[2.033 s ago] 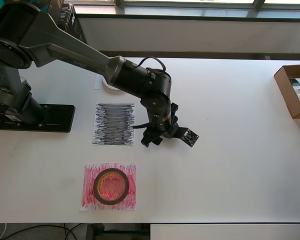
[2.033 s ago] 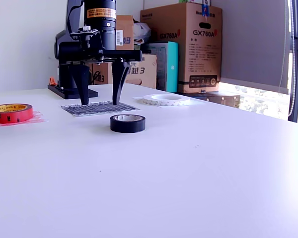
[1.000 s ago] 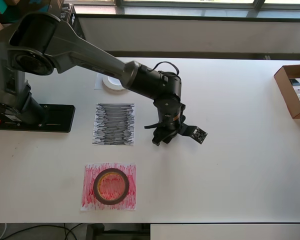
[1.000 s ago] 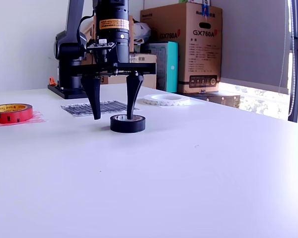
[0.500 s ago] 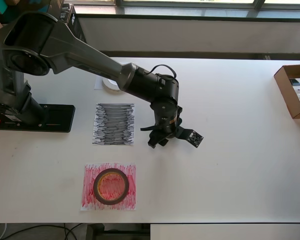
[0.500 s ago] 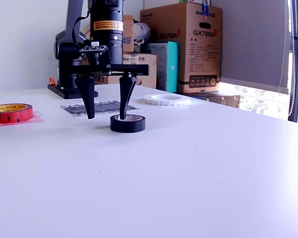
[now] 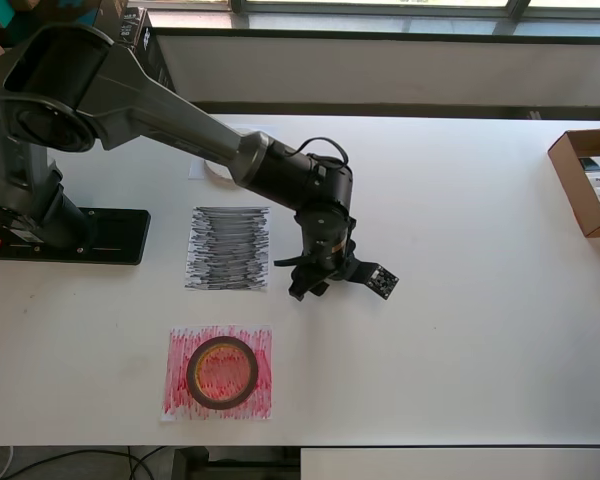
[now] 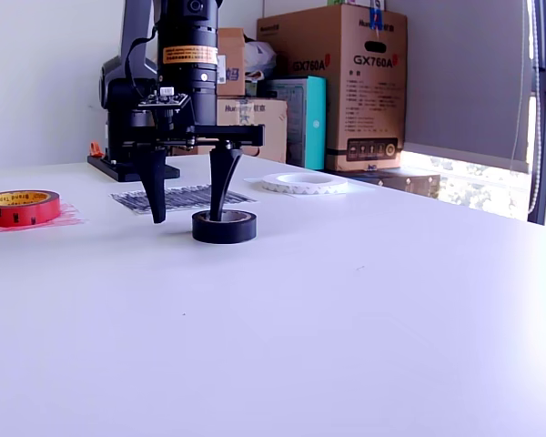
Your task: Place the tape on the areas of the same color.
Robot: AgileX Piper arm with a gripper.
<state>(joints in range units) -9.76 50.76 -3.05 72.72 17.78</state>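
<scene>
My tool [image 8: 187, 217] stood low over the counter [image 7: 460, 300], fingers pointing straight down and spread apart. In the exterior view one finger [image 8: 220, 187] was planted inside the core of the small black tape roll [image 8: 224, 227]; the other finger [image 8: 155, 196] hung outside it, clear of the roll's wall. Nothing was clamped.

The black roll lay flat on bare counter, near the middle, just beside the scribbled black sheet [image 7: 228, 248] but not on it. From overhead my wrist covered the roll, so I could not fix its spot there; it was probably under the tool [image 7: 308, 285], off the sheet's edge toward the counter's centre.

The dark red roll [image 7: 221, 372] with its yellowish core sat squarely on the scribbled red sheet [image 7: 218, 373], close to the counter's near edge in the overhead view.

The white roll [image 8: 305, 183] lay flat toward the counter's far edge. Overhead, only its rim [image 7: 218, 172] showed past my arm, with a corner of the plain white sheet [image 7: 194, 168] beneath it.

A cardboard box [image 7: 589, 180] rested at the counter's right edge, overhead view.
</scene>
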